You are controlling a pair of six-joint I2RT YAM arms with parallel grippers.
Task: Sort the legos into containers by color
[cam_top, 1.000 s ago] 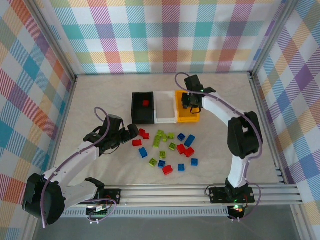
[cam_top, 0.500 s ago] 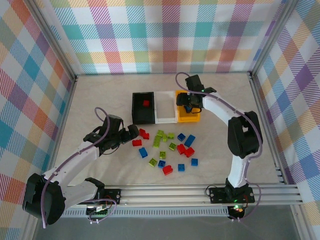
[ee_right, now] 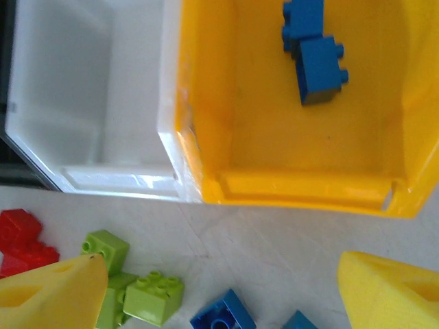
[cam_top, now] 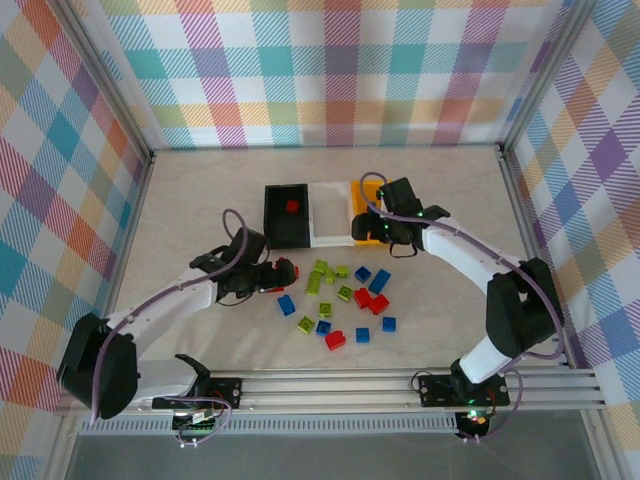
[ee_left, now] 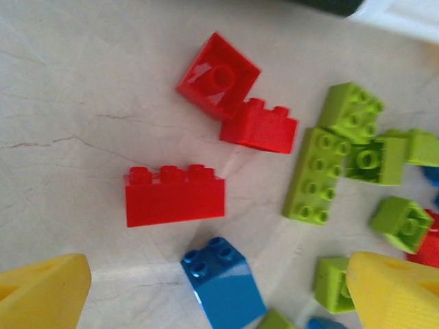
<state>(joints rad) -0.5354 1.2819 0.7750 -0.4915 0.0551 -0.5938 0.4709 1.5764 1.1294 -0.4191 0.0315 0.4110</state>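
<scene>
Carefully now, I'd centre the spread left gripper [ee_left: 218,274] over the long red brick [ee_left: 175,195] (a blue brick [ee_left: 226,291] crowds it); right gripper [ee_right: 223,291] hangs spread too.

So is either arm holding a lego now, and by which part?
Nothing is held; the left gripper and the right gripper are both open and empty.

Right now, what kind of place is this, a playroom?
Probably a robot test booth: checked cloth walls on a metal frame, a left arm and right arm bolted to a rail at the table edge, toy legos beside three bins.
</scene>
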